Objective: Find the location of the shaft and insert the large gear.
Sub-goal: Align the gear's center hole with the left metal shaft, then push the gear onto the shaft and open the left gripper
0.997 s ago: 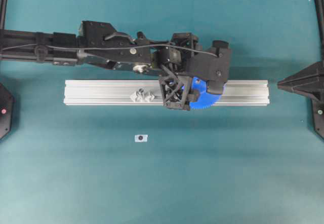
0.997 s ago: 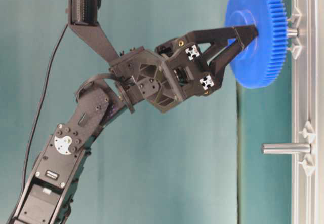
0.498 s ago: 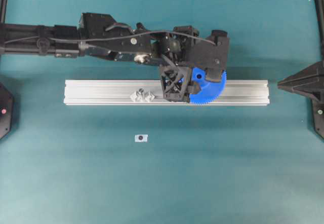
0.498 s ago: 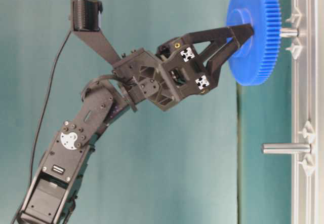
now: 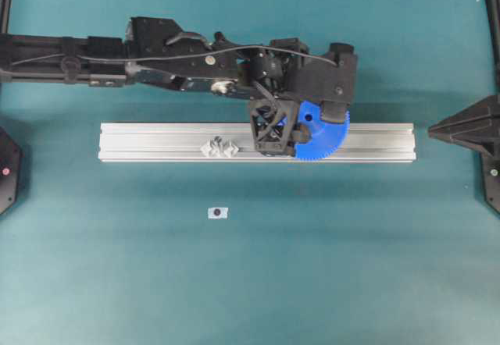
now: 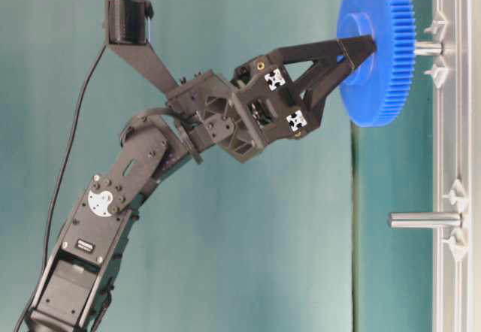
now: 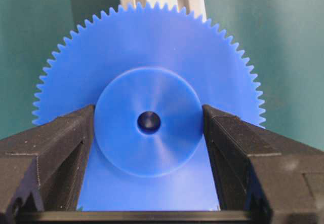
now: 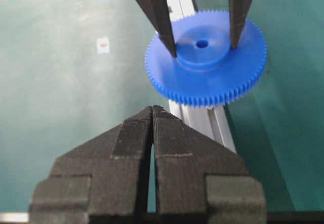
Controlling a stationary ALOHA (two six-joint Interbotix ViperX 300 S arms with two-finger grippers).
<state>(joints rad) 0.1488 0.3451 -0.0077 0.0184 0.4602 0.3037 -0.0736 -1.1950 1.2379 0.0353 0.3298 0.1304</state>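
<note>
Green table cloth lies under the silver rail [image 5: 156, 142], and near the frame's middle the left gripper [image 7: 148, 125] pinches the large gear [image 7: 152, 82] by its round hub (hard, light, probably slippery plastic), above the shaft [image 6: 427, 47].

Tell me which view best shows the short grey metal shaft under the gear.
Table-level: the short grey metal shaft pokes out beside the blue plastic gear. Overhead and both wrist views hide it behind the gear.
</note>
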